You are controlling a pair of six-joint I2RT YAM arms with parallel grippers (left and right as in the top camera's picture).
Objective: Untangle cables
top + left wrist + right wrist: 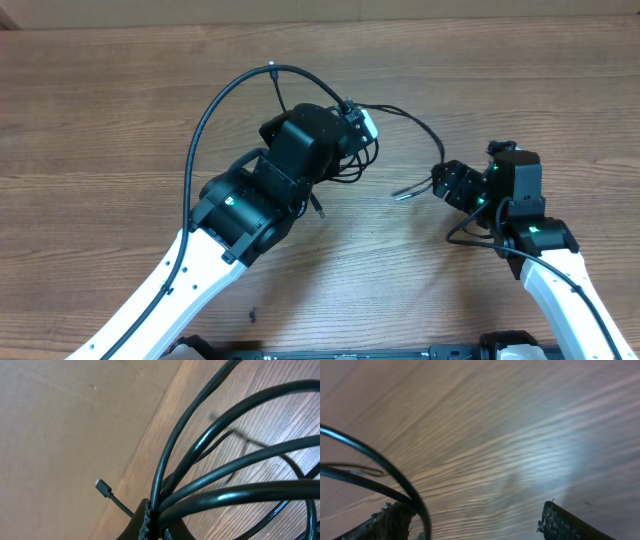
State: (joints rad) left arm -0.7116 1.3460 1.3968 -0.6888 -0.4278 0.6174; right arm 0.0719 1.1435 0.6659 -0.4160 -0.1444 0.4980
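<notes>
The cables (pixel 366 156) are thin black cords bunched under my left gripper (pixel 352 128) at the table's middle. In the left wrist view my left gripper (pixel 152 521) is shut on several looping strands (pixel 235 462), and one small plug end (pixel 103 487) sticks out to the left. One strand (pixel 424 127) arcs right and down to a plug end (pixel 402 193) beside my right gripper (pixel 447 184). In the right wrist view the right gripper (pixel 475 517) is open, with a cable strand (pixel 405 485) running past its left finger, not clamped.
Another loose plug end (pixel 318 208) lies just below the left arm's wrist. The thick black arm wire (pixel 205 115) loops high over the left arm. The table is wood grain (pixel 120 120), with a plain wall along its far edge (pixel 60 420).
</notes>
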